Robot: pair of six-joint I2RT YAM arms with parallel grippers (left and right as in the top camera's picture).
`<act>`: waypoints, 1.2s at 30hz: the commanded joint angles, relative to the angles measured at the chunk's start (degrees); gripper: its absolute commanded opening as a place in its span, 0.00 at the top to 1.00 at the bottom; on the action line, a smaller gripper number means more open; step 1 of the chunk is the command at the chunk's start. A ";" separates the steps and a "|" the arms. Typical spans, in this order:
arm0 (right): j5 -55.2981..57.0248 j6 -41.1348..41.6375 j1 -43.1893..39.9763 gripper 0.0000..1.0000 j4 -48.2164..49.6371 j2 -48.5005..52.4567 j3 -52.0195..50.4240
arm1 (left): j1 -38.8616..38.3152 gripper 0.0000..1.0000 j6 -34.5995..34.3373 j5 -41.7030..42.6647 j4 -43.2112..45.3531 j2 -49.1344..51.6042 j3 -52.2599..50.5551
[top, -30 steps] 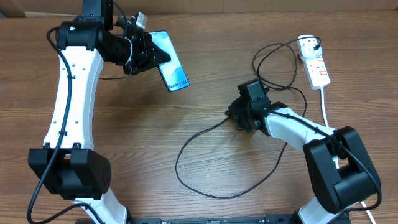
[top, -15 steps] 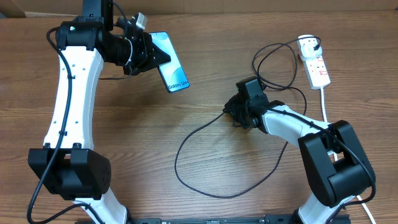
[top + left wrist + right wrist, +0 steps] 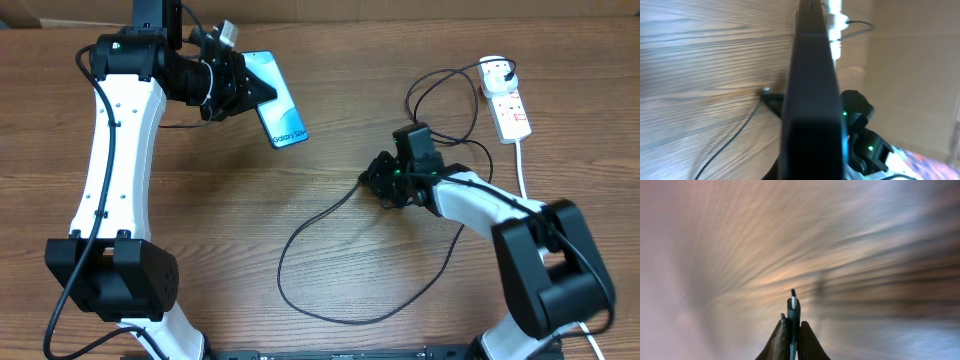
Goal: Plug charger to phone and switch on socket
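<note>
The left gripper (image 3: 250,93) is clamped on the middle of one long side of the slim rectangular smartphone (image 3: 281,115), which has a light blue-white screen and dark edges. The phone is held tilted over the far-left part of the brown wooden table (image 3: 220,210), with the lettered end pointing away from the gripper. From the left wrist the phone appears only edge-on, as a dark blurred bar that hides the gripper's own fingers.

The long thin black charger cable (image 3: 298,235) lies in a wide loop on the middle of the table. It rises from there to the right gripper (image 3: 374,183), well apart from the phone. That gripper is pinched tight on the small black connector tip (image 3: 792,309), which sticks out just past the fingers (image 3: 807,339). Everything behind it in the right wrist view is smeared beyond reading.

Further right, the cable curls up to the far end of the small white oblong extension strip with red markings (image 3: 513,112). The plug there is hard to make out, and the switch is too small to read. The strip's thick white cord (image 3: 523,170) runs down and disappears behind the right arm.
</note>
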 commanded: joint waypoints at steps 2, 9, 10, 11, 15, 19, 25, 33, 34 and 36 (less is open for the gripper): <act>-19.45 -10.91 -0.33 0.96 3.63 -9.09 0.20 | -0.20 0.96 3.93 20.41 2.49 -0.55 0.81; -32.92 -11.37 -0.33 0.96 5.01 -16.00 0.20 | -0.22 0.96 3.93 30.95 5.25 -0.55 0.81; -34.25 -11.34 -0.33 0.96 5.03 -16.57 0.20 | -0.22 0.96 3.93 32.30 5.51 -0.55 0.81; -35.67 -11.34 -0.33 0.96 5.03 -17.09 0.20 | -0.22 0.96 3.91 33.81 5.73 -0.55 0.81; -42.97 -11.34 -0.33 0.96 6.99 -18.60 0.20 | -0.11 0.96 3.89 39.04 7.52 -0.55 0.81; -53.48 -9.03 -0.33 0.96 13.27 -18.97 0.20 | 0.68 0.96 3.91 38.75 8.22 -0.55 0.81; -57.18 -2.01 -0.33 0.96 18.47 -18.97 0.20 | 0.90 0.96 3.89 37.46 8.17 -0.55 0.81; -57.40 12.24 -0.33 0.96 35.10 -18.95 0.20 | 0.90 0.96 3.91 28.26 6.43 -0.55 0.81; -57.37 14.14 -0.31 0.96 37.51 -18.95 0.20 | 0.90 0.96 3.93 26.67 5.51 -0.55 0.81; -57.42 16.26 -0.24 0.96 40.96 -18.95 0.20 | 0.90 0.96 4.02 25.07 3.41 -0.55 0.81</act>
